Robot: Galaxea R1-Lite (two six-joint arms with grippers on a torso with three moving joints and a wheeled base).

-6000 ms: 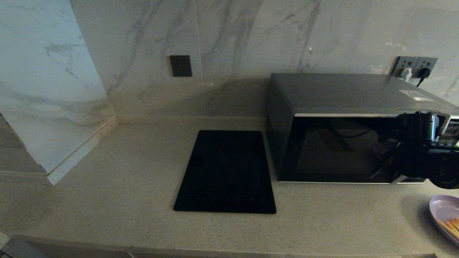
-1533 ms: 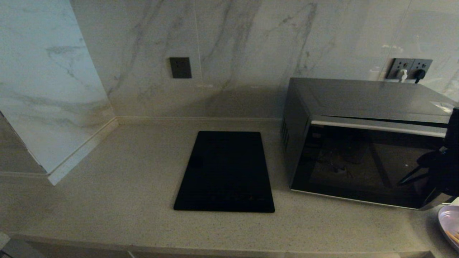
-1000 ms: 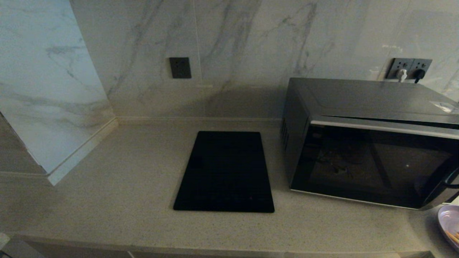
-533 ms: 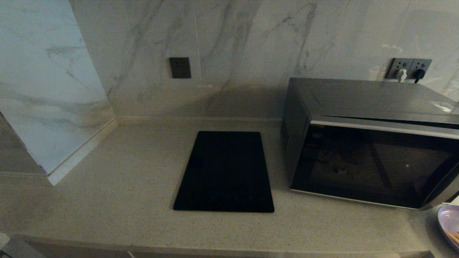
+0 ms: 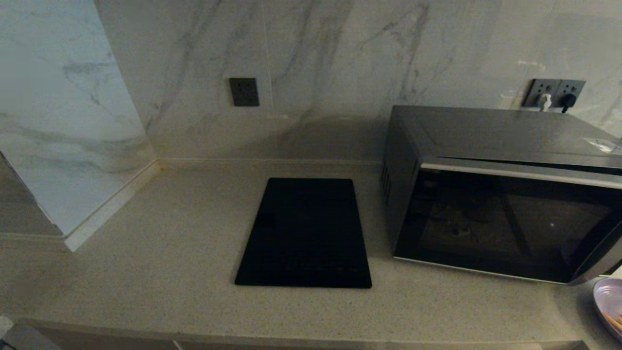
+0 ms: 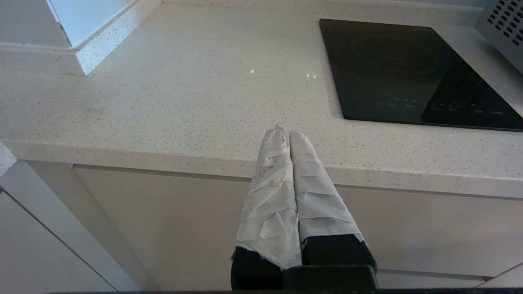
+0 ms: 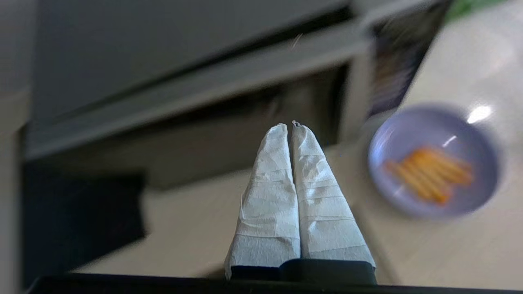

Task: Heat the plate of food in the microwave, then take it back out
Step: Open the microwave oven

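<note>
A: Since six seconds ago the large dark grey microwave with black glass door is sitting skewed and further right on the pale speckled stone counter, its door ajar at the top seam; the right arm, then in front of the door, is no longer showing in the head view.

B: Meaning for the task?

A: Door looks unlatched, so loading is probably next. Small round pale lilac plate of orange-tan food sticks is lying at the counter's right edge, just beside the microwave's front corner, not yet inside. Flat black rectangular slab is lying left of the oven.

B: Left wrist view?

A: Left gripper is hanging parked below the counter edge, tape-wrapped fingers pressed together, empty.

B: Right wrist view?

A: Right gripper is pointing at the microwave, fingers pressed together, pinching nothing; plate is sitting beside them, untouched.
</note>
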